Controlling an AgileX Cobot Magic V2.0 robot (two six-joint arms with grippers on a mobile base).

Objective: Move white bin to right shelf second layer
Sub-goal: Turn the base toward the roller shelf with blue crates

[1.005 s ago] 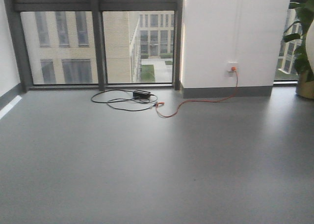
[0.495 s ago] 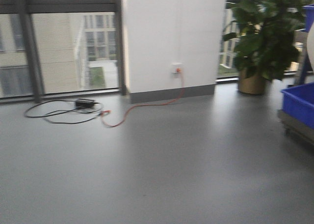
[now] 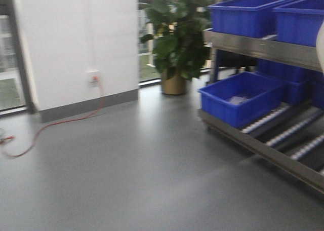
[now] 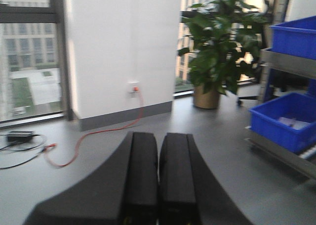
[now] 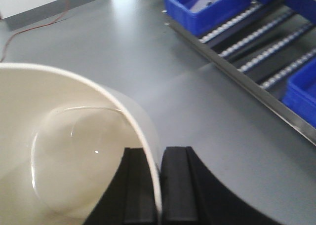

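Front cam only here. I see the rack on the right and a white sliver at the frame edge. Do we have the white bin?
Observer: Yes. The right wrist view shows the right tool clamped on the white bin wall at the rim.
Operator: Left arm?
Observer: The left tool is shut, holding nothing, pointing across open floor.
Operator: Anything inside the bin?
Observer: Nothing visible, just the bare glossy bottom.

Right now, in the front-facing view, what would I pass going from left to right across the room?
Orange cable on the floor → wall socket → potted plant → blue crate on the rack's low tier.
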